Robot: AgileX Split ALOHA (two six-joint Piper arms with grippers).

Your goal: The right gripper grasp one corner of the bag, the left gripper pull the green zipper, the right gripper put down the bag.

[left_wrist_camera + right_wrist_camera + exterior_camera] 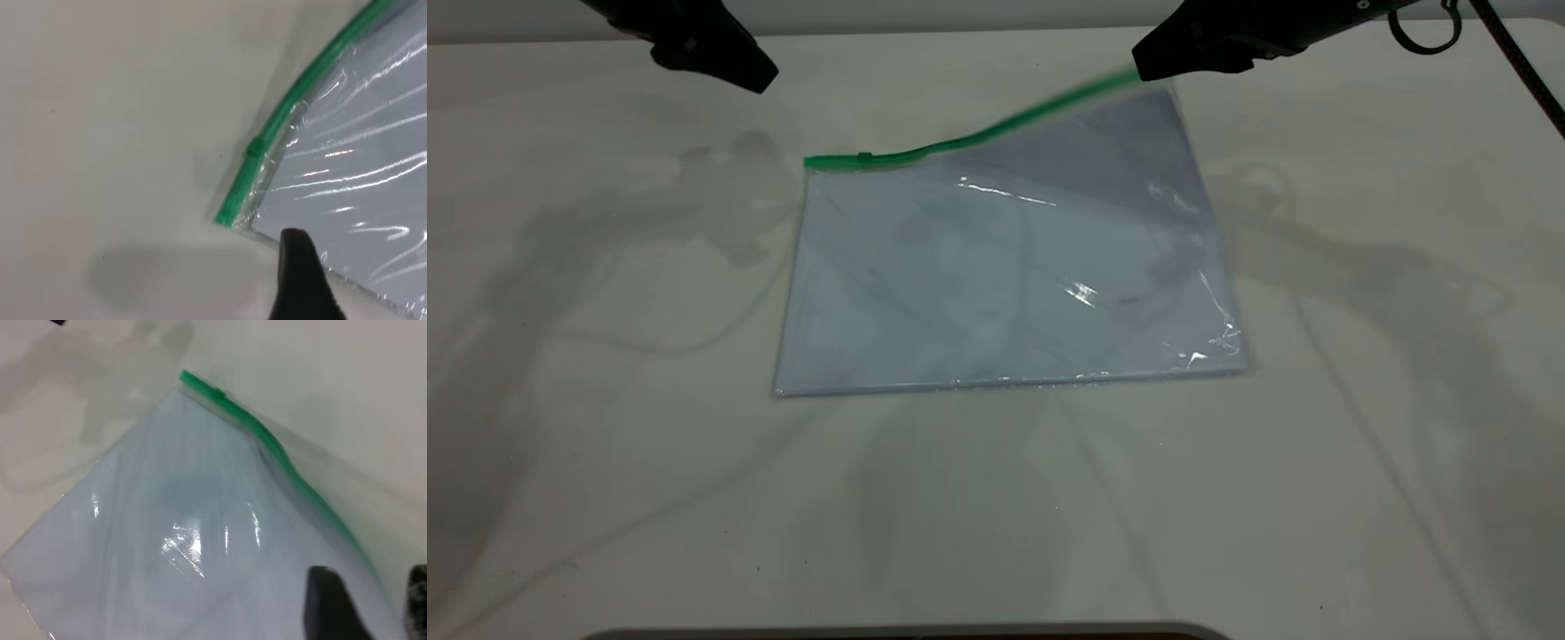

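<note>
The bag (pixel 996 284), a clear pouch with pale bluish sheets inside, lies mid-table. Its far right corner is lifted. The green zipper (pixel 960 142) runs along its far edge and rises to my right gripper (pixel 1138 67), which is opening to let go of that corner. In the right wrist view the strip (pixel 300 487) passes between my fingers (pixel 327 600). The small slider tab (pixel 864 158) sits near the strip's left end and also shows in the left wrist view (pixel 254 147). My left gripper (pixel 763 82) hovers open, above and left of that end, touching nothing. Only one finger (pixel 300 267) shows.
The white table (pixel 605 444) is bare around the bag. The right arm's braided cable (pixel 1525 71) hangs at the far right. A dark rounded edge (pixel 907 633) shows at the table's front.
</note>
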